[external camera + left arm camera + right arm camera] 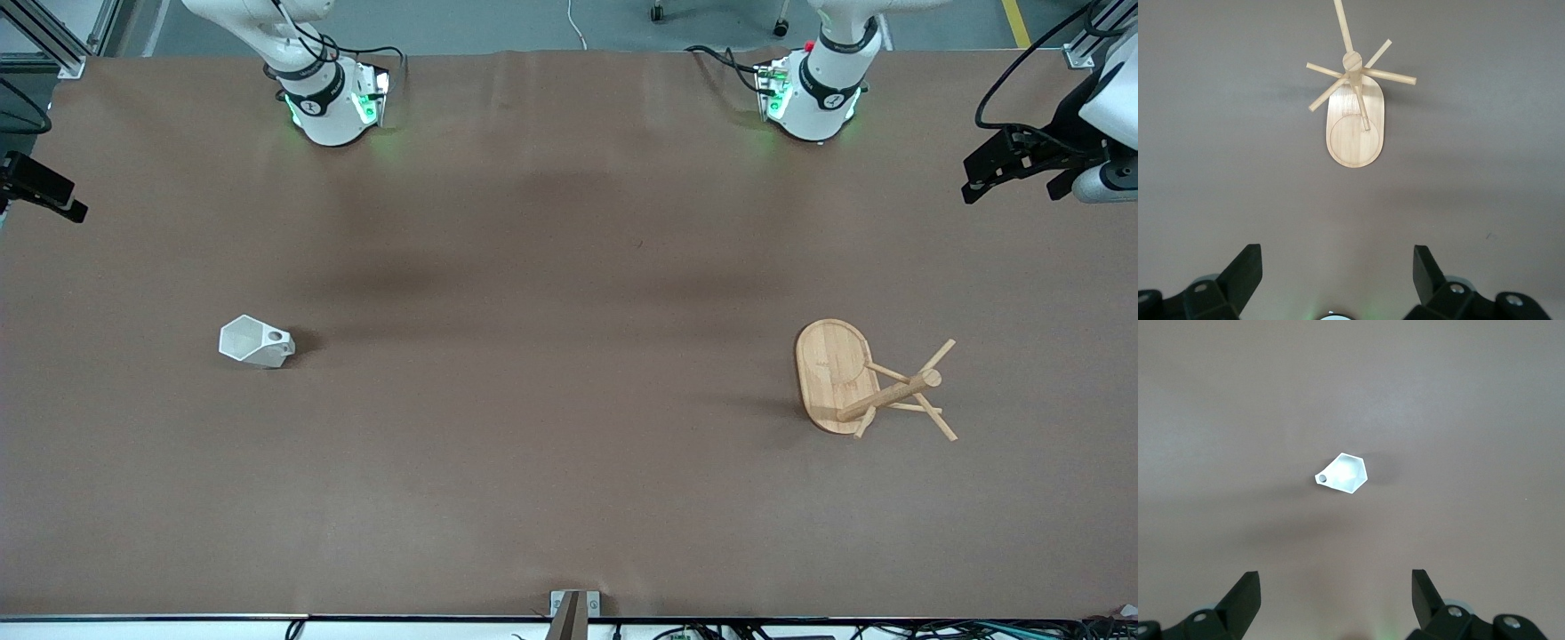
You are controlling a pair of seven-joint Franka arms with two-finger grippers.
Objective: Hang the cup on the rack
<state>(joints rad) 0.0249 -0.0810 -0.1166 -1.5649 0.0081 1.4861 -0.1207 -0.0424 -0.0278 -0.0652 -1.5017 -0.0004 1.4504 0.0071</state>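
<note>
The white faceted cup [256,342] stands mouth up on the brown table toward the right arm's end, its holed handle beside it. In the right wrist view the cup [1343,473] lies well below my right gripper [1336,580], which is open, empty and high over the table. The bamboo rack [876,382] stands upright on its oval base toward the left arm's end, its thin pegs bare. In the left wrist view the rack [1355,127] is far below my left gripper [1337,257], which is open and empty. Both arms hold still, raised.
The brown table cover [569,267] spans most of the front view. The two arm bases [333,107] [813,102] stand along the edge farthest from the front camera. A small metal bracket [573,613] sits at the edge nearest that camera.
</note>
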